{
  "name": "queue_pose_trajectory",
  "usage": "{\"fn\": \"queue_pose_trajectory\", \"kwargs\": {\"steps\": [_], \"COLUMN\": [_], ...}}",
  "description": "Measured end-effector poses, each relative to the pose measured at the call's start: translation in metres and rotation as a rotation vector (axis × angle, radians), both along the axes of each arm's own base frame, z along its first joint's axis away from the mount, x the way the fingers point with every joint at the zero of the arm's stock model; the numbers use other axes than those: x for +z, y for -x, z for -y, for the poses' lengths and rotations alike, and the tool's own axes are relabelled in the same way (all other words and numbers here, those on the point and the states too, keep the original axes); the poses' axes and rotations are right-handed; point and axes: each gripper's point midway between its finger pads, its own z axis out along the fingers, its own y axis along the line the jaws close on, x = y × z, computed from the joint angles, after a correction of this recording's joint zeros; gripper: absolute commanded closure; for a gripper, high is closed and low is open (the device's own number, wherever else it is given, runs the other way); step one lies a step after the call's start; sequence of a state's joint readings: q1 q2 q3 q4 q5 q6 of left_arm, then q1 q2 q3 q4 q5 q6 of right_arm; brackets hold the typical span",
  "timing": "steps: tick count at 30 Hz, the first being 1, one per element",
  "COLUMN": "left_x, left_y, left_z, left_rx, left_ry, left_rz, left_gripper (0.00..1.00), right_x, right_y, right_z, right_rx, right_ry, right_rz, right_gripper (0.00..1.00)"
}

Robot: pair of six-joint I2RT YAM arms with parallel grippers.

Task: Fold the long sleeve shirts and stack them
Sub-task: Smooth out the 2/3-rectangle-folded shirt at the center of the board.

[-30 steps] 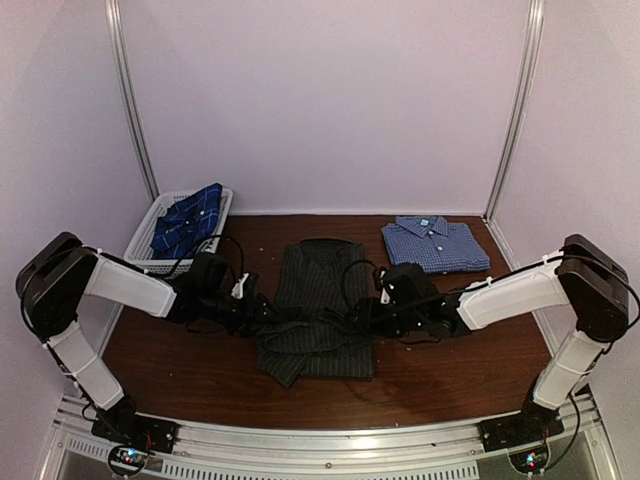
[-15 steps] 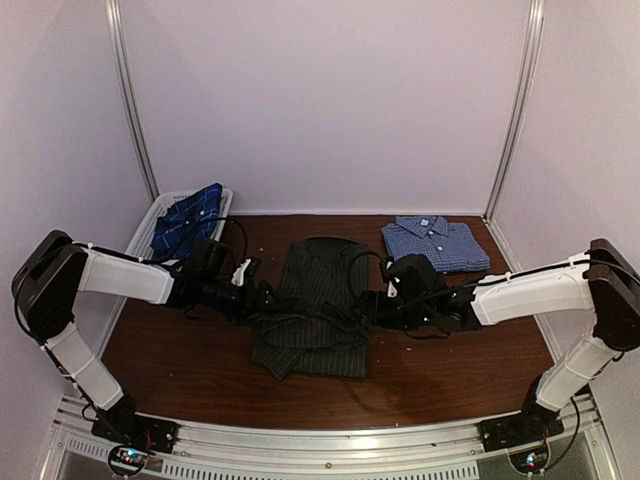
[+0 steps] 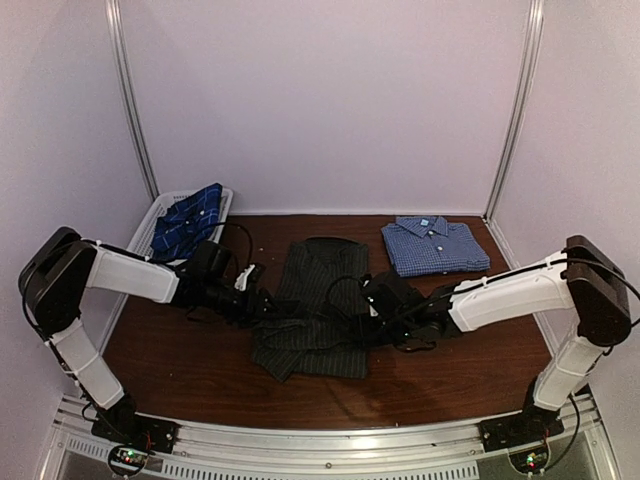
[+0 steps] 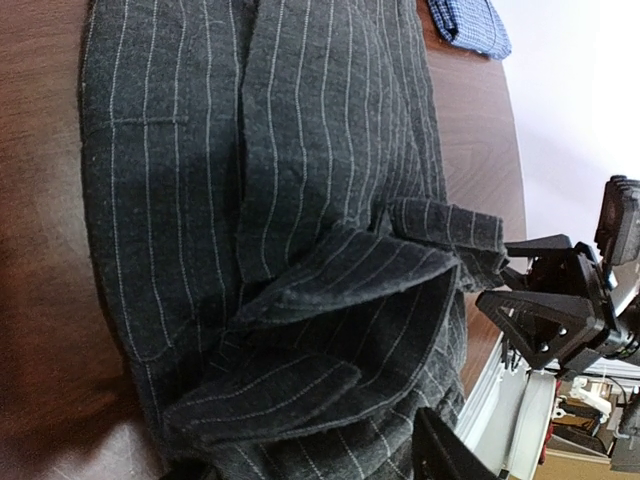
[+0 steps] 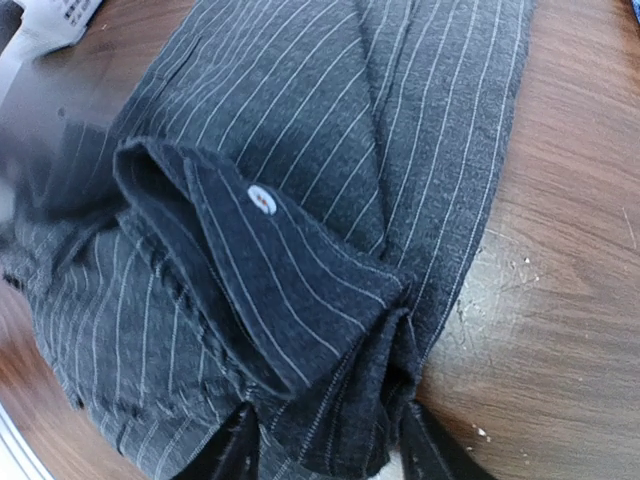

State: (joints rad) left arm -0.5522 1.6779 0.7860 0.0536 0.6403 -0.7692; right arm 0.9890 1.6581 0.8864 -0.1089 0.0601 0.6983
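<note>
The charcoal pinstripe shirt (image 3: 310,310) lies collar-away in the middle of the table, its lower half bunched into folds. My left gripper (image 3: 262,303) is at its left edge and my right gripper (image 3: 362,312) at its right edge. In the left wrist view the left gripper (image 4: 320,465) is open over gathered folds of the pinstripe shirt (image 4: 300,200). In the right wrist view the right gripper (image 5: 330,450) is open around a bunched fold of the shirt (image 5: 300,130) with a white button on it. The blue-and-white check shirt (image 3: 435,245) lies folded at the back right. The navy plaid shirt (image 3: 188,218) lies in the basket.
A white mesh basket (image 3: 145,245) stands at the back left against the wall. Bare brown table (image 3: 450,370) shows in front of and beside the pinstripe shirt. Metal posts and white walls close in the back and sides. The right gripper also shows in the left wrist view (image 4: 555,310).
The left gripper has hardly moved, and the right one has moved a little left and toward the arm bases. The shirt's near part lies about as it did.
</note>
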Motion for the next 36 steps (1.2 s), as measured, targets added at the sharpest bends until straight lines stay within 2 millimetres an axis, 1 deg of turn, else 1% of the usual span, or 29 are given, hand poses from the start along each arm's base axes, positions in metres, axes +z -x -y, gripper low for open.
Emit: {"fn": "queue_pose_trajectory", "kwargs": {"steps": [4,6,7,10,12,14,16,19,23,26,30,33,36], "left_x": [-0.002,-0.004,-0.004,-0.006,-0.007,-0.009,-0.011,-0.010,-0.011,-0.006,0.003,0.005,0.003], "left_y": [-0.005,-0.008,-0.009,-0.013,-0.014,-0.016,-0.016,-0.019,-0.020,-0.019,-0.016,-0.009,-0.006], "left_z": [0.003,0.005,0.006,0.008,0.009,0.009,0.009,0.009,0.007,0.006,0.002,-0.002,-0.003], "left_rx": [-0.005,-0.006,-0.007,-0.009,-0.010,-0.011,-0.009,-0.006,-0.005,-0.005,-0.011,-0.019,-0.025], "left_ry": [-0.001,-0.003,-0.003,-0.006,-0.009,-0.014,-0.022,-0.029,-0.042,-0.047,-0.049,-0.051,-0.053], "left_rz": [-0.004,-0.006,-0.005,-0.006,-0.007,-0.007,-0.008,0.001,0.010,0.024,0.048,0.056,0.053], "left_gripper": [0.55,0.55,0.54,0.46,0.40,0.35,0.28,0.20,0.12,0.09,0.06,0.06,0.07], "right_x": [0.004,0.010,0.014,0.026,0.033,0.037,0.037,0.027,0.014,0.015,0.019,0.028,0.041], "right_y": [-0.008,-0.015,-0.018,-0.030,-0.042,-0.055,-0.068,-0.083,-0.094,-0.092,-0.083,-0.070,-0.055], "right_z": [-0.006,-0.011,-0.012,-0.016,-0.013,-0.008,-0.002,0.007,0.015,0.011,0.005,-0.002,-0.012], "right_rx": [-0.007,-0.015,-0.019,-0.035,-0.064,-0.100,-0.135,-0.184,-0.225,-0.214,-0.179,-0.138,-0.096], "right_ry": [0.023,0.020,0.015,-0.012,-0.033,-0.054,-0.076,-0.094,-0.110,-0.119,-0.103,-0.075,-0.055], "right_rz": [0.010,0.021,0.025,0.036,0.039,0.040,0.031,0.004,-0.033,-0.040,-0.025,0.009,0.049], "right_gripper": [0.81,0.92,0.95,0.97,0.97,0.97,0.91,0.81,0.60,0.48,0.34,0.27,0.26]}}
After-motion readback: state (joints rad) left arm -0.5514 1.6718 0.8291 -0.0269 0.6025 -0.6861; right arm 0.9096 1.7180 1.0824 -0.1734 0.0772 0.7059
